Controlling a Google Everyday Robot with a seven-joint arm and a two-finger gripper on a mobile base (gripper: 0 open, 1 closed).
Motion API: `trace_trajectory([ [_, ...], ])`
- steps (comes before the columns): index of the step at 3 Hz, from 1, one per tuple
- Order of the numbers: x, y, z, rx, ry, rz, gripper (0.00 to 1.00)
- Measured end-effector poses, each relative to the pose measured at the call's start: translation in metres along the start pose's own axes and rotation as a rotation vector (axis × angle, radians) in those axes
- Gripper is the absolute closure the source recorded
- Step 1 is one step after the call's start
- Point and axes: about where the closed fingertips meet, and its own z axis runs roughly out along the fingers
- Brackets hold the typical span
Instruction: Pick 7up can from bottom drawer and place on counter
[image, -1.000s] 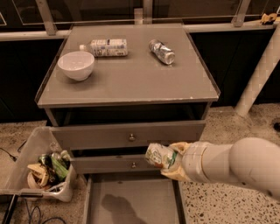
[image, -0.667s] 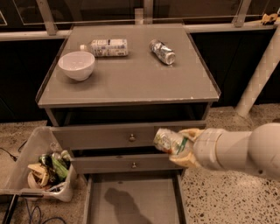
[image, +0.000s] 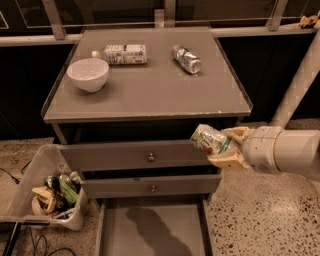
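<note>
One can (image: 212, 140), the green-printed one, clamped between the fingers (image: 234, 133) of the gripper (image: 220, 146), out of the bottom drawer (image: 150, 232) and just below the front right corner of the tabletop (image: 150, 90). Long axis tilted, free end pointing up-left. Needs lifting above the front edge, then carrying inward.

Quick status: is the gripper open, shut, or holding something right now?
Gripper: shut on the 7up can, which it holds tilted in the air just below the counter's front right corner, above the open bottom drawer.
</note>
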Motion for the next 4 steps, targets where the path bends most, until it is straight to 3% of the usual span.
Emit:
trace_trajectory([
  [2,-0.014,-0.013,0.005,-0.004,-0.024,-0.014,1.0],
  [3,-0.046,-0.043,0.016,-0.021,-0.082,-0.046,1.0],
  [4,-0.084,-0.079,0.036,-0.078,-0.153,-0.044,1.0],
])
